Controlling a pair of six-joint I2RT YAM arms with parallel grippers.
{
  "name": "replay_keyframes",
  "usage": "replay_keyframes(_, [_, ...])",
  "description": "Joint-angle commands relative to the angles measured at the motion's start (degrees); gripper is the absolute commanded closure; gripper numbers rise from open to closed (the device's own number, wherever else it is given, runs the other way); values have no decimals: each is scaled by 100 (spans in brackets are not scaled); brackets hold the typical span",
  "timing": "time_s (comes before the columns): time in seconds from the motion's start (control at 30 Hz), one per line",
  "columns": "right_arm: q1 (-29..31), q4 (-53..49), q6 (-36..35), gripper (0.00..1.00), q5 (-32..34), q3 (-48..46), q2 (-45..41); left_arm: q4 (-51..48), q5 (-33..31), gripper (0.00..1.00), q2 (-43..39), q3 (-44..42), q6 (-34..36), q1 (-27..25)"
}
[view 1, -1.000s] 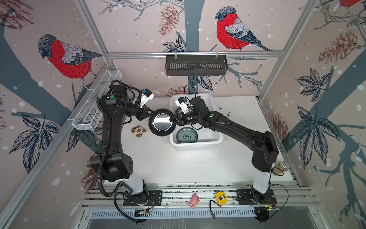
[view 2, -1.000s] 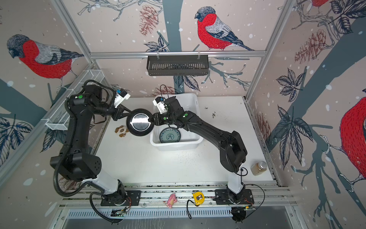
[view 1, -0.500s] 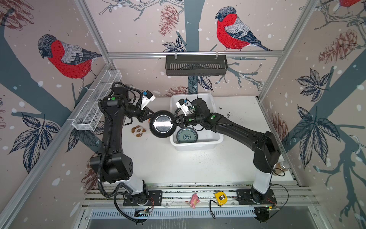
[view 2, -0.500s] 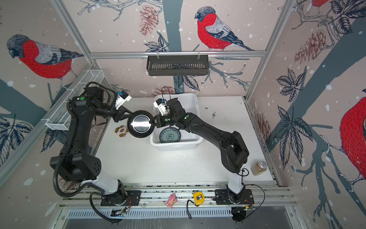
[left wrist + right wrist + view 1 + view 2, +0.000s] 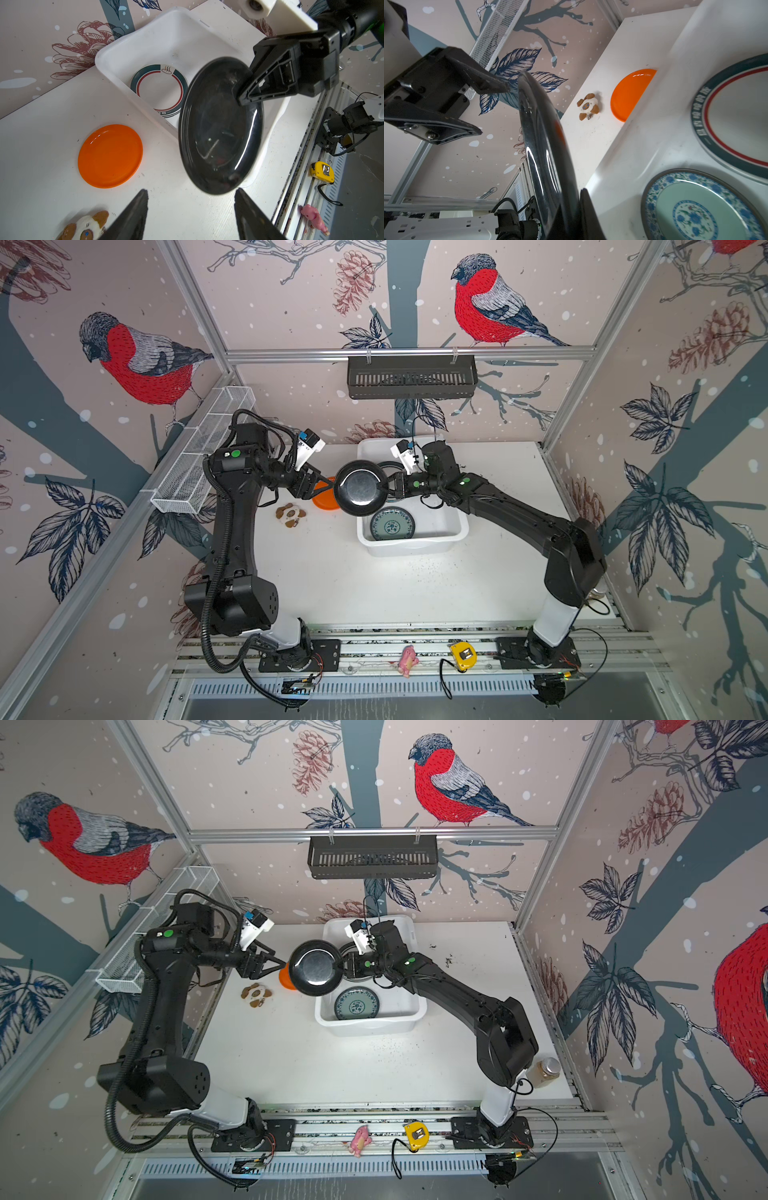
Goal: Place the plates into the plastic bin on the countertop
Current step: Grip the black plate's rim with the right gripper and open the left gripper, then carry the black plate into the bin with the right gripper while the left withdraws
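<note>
black plate (image 5: 360, 488) above bin (image 5: 411, 546) rim, front countertop (image 5: 374, 593) bare

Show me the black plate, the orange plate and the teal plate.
black plate (image 5: 360, 489): in a top view, its centre.
orange plate (image 5: 110, 155): left wrist view, its centre.
teal plate (image 5: 392, 524): in a top view, its middle medallion.

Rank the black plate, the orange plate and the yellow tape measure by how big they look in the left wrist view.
1. black plate: looks largest, but it is raised nearer the camera, so its true size is unsure.
2. orange plate.
3. yellow tape measure: clearly smallest.
</note>
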Motion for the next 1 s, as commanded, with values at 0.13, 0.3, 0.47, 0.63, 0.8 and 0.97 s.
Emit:
replay_keyframes(0.13, [-676,-652,-485,96,-133,-206,-360,56,34,34,-103,-210,14,-1])
replay_keyframes(0.3, [-1007,-1323,-816,96,-59,-247,-303,91,43,34,-144,-334,32,-1])
replay_keyframes(0.47, [-1140,-1419,-855,96,-113,-373,-264,91,83,34,-119,-377,22,-1])
replay_keyframes(0.63, [-1164,-1801,-1003,96,-2,-176,-64,189,122,34,-143,-433,-88,-1])
replay_keyframes(0.8, [-1172,-1914,-932,96,24,-56,82,476,55,32,-263,-529,-438,3])
replay_keyframes(0.97, [-1170,-2091,-890,96,263,177,275,1247,-252,29,-423,-762,-1087,-18])
